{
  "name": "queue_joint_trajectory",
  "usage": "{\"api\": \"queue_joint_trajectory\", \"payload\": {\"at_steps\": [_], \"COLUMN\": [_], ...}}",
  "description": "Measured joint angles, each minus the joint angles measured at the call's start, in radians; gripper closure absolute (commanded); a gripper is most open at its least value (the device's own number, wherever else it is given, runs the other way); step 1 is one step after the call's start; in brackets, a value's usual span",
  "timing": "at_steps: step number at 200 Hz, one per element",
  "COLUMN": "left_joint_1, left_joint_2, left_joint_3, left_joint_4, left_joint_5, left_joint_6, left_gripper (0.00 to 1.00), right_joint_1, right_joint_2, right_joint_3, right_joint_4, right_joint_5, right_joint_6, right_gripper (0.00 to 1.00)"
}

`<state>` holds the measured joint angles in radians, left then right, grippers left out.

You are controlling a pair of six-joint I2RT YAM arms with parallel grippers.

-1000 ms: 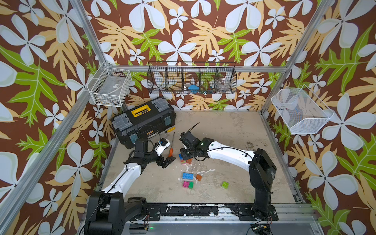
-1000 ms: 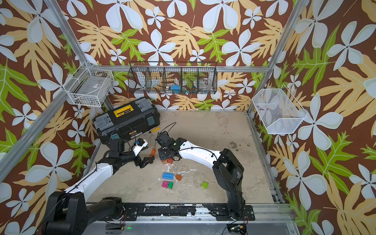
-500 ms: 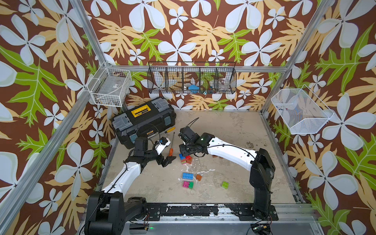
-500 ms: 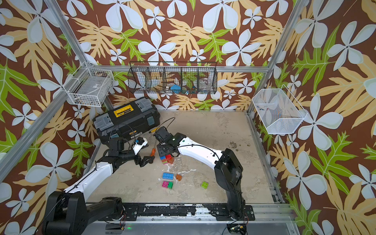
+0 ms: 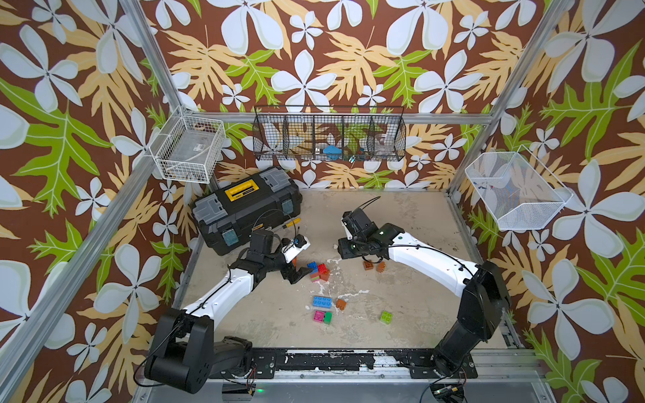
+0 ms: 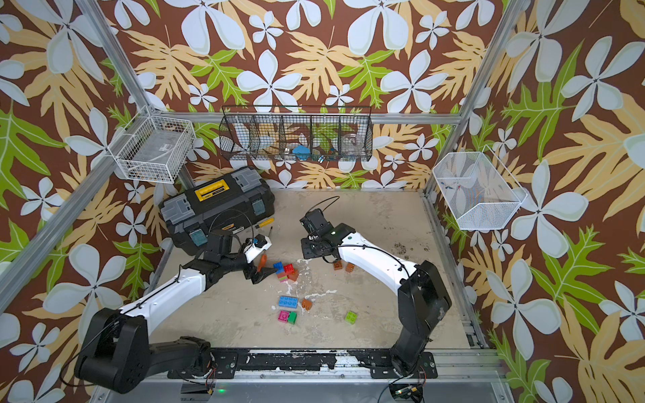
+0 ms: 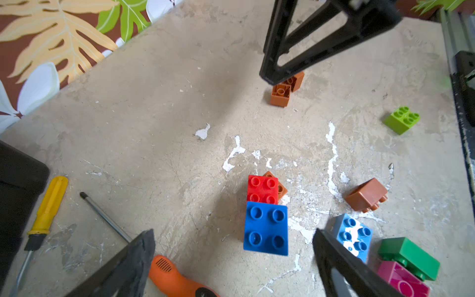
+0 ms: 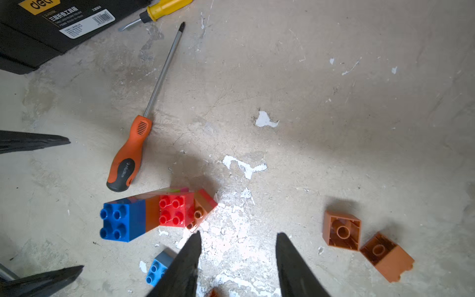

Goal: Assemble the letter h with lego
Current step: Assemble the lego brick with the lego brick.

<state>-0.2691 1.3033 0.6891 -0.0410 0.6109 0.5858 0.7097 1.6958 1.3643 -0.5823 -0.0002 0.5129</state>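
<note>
The letter h cluster (image 5: 318,272) (image 6: 286,272) is joined blue, red, orange and pink-green striped lego lying on the floor. In the left wrist view its blue brick (image 7: 266,228) and red brick (image 7: 262,189) face the camera. My left gripper (image 5: 296,274) (image 7: 232,232) stands open just left of it, with nothing held. My right gripper (image 5: 343,253) (image 8: 239,233) is open over bare floor, between the cluster (image 8: 144,216) and two loose orange bricks (image 5: 373,266) (image 8: 341,234). A long light-blue brick (image 5: 323,301), an orange brick (image 5: 341,304), a pink-and-green pair (image 5: 323,317) and a lime brick (image 5: 386,316) lie nearer the front.
A black toolbox (image 5: 247,209) stands at the back left. A yellow-handled screwdriver (image 8: 167,7) lies beside it, and an orange-handled screwdriver (image 8: 128,159) lies by the left gripper. Wire baskets (image 5: 328,139) hang on the walls.
My right gripper has drawn back to the right, off the brick cluster, and its jaws have widened. The left arm has moved a little to the right, toward the cluster.
</note>
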Motion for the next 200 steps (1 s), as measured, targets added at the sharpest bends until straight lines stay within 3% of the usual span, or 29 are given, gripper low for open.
{"api": "queue_joint_trajectory", "payload": {"at_steps": [35,120,200], "left_joint_1": [-0.043,-0.097,-0.107], "left_joint_2": [0.051,0.117,0.149], "left_joint_3": [0.0,0.006,-0.008], "left_joint_4": [0.005,0.031,0.033], "left_joint_5": [-0.068,-0.095,-0.134], "left_joint_6": [-0.04,-0.008,0.023], "left_gripper": [0.01,0.17,0.17], "right_joint_1": [-0.03,-0.051,-0.051], "right_joint_2": [-0.022,0.045,0.097], "right_joint_3": [-0.084,-0.104,-0.066], "right_joint_4": [0.048,0.111,0.118], "right_joint_5": [-0.026,-0.139,-0.158], "right_joint_6": [0.007,-0.032,-0.037], "right_gripper": [0.51,0.54,0.52]}}
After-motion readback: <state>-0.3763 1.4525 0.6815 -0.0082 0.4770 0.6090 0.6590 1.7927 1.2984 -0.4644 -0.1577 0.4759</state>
